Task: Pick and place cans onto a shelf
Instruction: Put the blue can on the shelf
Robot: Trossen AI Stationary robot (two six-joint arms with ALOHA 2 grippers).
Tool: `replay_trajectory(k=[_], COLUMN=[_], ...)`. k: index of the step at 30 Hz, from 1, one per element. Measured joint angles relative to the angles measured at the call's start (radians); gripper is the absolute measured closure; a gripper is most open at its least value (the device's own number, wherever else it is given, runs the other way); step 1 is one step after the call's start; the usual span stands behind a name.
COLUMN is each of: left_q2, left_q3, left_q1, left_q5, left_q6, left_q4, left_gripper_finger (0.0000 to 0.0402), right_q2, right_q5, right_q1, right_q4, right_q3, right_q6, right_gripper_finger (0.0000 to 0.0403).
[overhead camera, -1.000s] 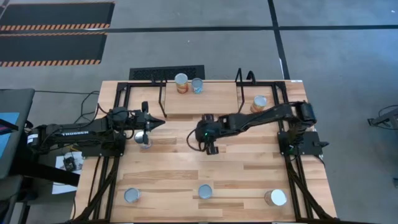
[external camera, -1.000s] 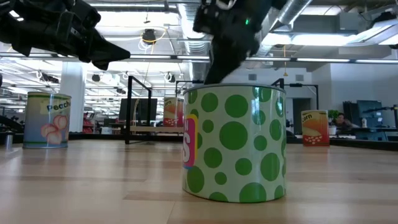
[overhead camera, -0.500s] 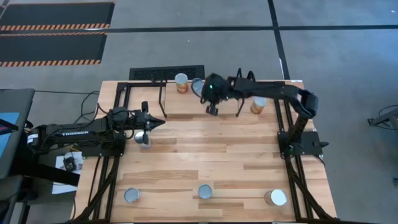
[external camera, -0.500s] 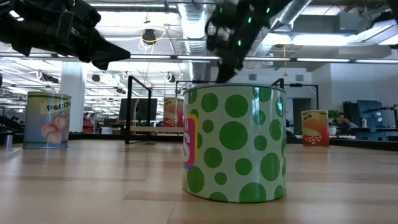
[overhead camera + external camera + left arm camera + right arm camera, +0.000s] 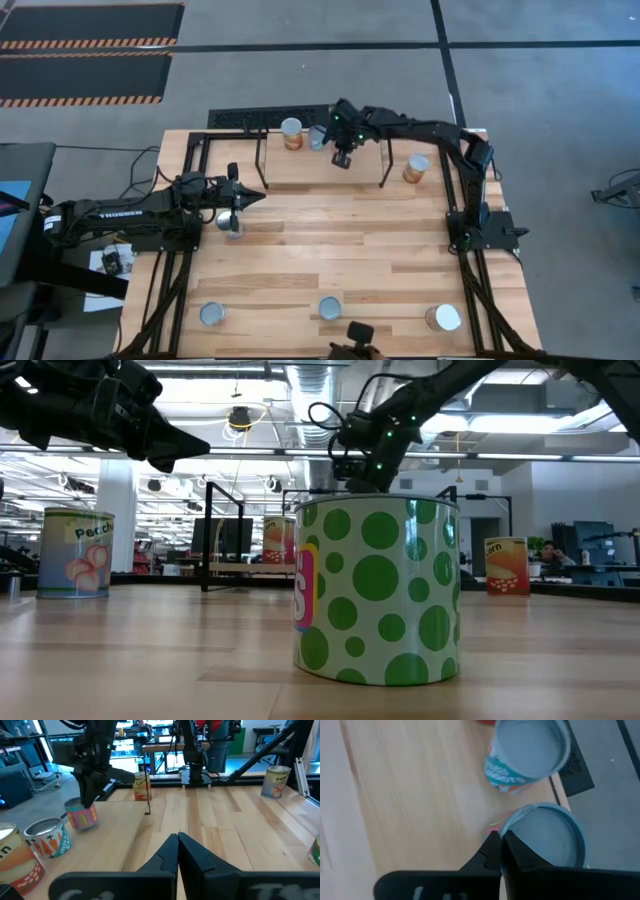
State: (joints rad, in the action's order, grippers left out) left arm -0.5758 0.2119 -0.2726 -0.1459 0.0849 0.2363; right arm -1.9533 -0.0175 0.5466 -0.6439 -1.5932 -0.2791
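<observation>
My right gripper (image 5: 342, 155) reaches over the shelf (image 5: 300, 170) at the table's far edge and is shut on a pink-labelled can (image 5: 82, 817); the gripper hides this can in the high view. An orange can (image 5: 291, 132) and a blue-grey can (image 5: 318, 137) stand on the shelf board to its left. My left gripper (image 5: 255, 195) is shut and empty, above the table at the left beside another can (image 5: 232, 222). My right gripper holds the pink-labelled can by its top rim (image 5: 506, 831), at the side of the rim nearest the fingers. The fingers come from above, pointing down. The can hangs roughly upright below them; whether its bottom rests on the shelf board I cannot tell.
An orange can (image 5: 417, 166) stands at the shelf's right. Three cans (image 5: 211, 314) (image 5: 330, 307) (image 5: 443, 318) stand along the near edge; the middle one is green-dotted (image 5: 378, 590). A small dark object (image 5: 355, 335) shows at the near edge. The shelf's black uprights (image 5: 385, 160) stand close to my right gripper.
My right gripper has gone from the table's middle toward the far edge, over the shelf board, and then a little farther toward the cans standing there. It has stayed shut on its can. My left arm has kept still.
</observation>
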Motion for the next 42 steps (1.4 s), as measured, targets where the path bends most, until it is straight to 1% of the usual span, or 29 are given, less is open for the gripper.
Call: replay_trajectory(k=[5, 8, 17, 42], left_q2=[0.0, 0.0, 0.0, 0.0], left_q3=[0.0, 0.0, 0.0, 0.0], left_q1=[0.0, 0.0, 0.0, 0.0], left_q5=[0.0, 0.0, 0.0, -0.002], left_q6=[0.0, 0.0, -0.003, -0.011], left_q4=[0.0, 0.0, 0.001, 0.001], left_gripper_finger=[0.0401, 0.0401, 0.0401, 0.0401], right_q2=[0.0, 0.0, 0.0, 0.0], right_q5=[0.002, 0.033, 0.049, 0.04], right_q1=[0.013, 0.021, 0.025, 0.045], right_q4=[0.004, 0.004, 0.04, 0.048], right_q3=[0.0, 0.0, 0.0, 0.001], right_q6=[-0.006, -0.01, -0.01, -0.06], right_gripper_finger=[0.039, 0.039, 0.039, 0.039])
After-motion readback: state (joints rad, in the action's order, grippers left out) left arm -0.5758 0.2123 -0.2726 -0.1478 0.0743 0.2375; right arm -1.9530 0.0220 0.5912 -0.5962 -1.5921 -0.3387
